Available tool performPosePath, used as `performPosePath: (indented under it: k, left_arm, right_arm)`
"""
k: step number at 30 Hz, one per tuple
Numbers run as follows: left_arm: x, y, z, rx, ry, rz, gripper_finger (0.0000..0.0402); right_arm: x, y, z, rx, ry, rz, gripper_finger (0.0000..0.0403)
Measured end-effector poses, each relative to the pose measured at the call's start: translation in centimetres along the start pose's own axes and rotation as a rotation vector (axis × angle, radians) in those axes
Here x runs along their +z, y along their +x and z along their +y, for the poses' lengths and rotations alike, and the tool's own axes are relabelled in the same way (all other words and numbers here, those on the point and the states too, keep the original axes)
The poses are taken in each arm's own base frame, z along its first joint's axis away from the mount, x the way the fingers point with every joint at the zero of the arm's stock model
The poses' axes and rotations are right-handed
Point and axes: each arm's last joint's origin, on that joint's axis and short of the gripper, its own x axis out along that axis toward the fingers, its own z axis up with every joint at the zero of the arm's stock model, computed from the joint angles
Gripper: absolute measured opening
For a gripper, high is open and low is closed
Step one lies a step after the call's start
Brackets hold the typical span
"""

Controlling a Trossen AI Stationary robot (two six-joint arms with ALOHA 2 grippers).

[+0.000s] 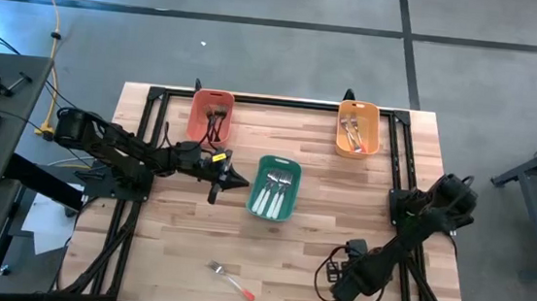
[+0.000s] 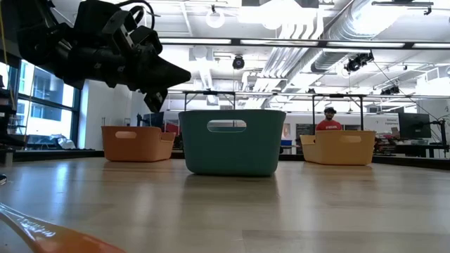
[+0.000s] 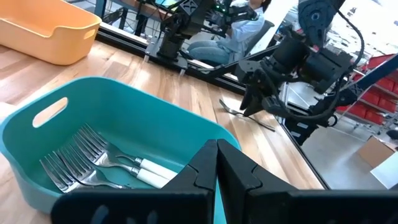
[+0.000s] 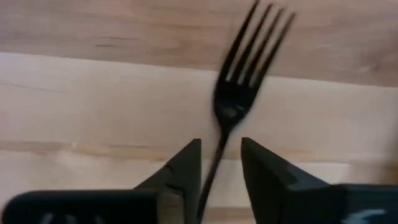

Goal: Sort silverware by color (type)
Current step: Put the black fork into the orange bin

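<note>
My right gripper is open low over the table's near right part. Its fingers stand on either side of the thin handle of a dark fork that lies on the wood, tines pointing away from the fingers. I cannot tell whether a finger touches the handle. My left gripper is shut and empty, hovering at the left wall of the teal bin, above its rim. Several white-handled forks lie inside that bin. A fork with an orange-red handle lies flat near the table's near edge.
A salmon bin at the far left holds dark-handled pieces. An orange bin at the far right holds more silverware. Black frame rails run along the table's left, right and far sides. A person sits beyond the far edge.
</note>
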Motion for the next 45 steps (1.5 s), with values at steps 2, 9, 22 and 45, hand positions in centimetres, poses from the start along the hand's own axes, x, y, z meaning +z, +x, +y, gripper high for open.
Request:
performPosePath:
  k: [2, 9, 22, 45]
  left_arm:
    - [0.0, 0.0, 0.0, 0.007, -0.012, -0.003, 0.0003]
    - [0.4, -0.2, 0.3, 0.011, -0.036, -0.019, 0.0003]
    - [-0.8, -2.5, 0.1, -0.042, -0.003, -0.108, 0.0003]
    - [0.8, -2.0, -0.6, -0.113, 0.140, -0.209, 0.0119]
  right_arm:
    - [0.2, 0.9, 0.2, 0.023, 0.002, 0.021, 0.0081]
    - [0.4, 1.5, 0.5, 0.066, -0.039, -0.004, 0.0005]
    - [1.6, -0.5, 4.1, 0.438, -0.269, -0.435, 0.0001]
    - [14.8, -12.7, 12.1, 0.855, -0.943, -1.022, 0.0000]
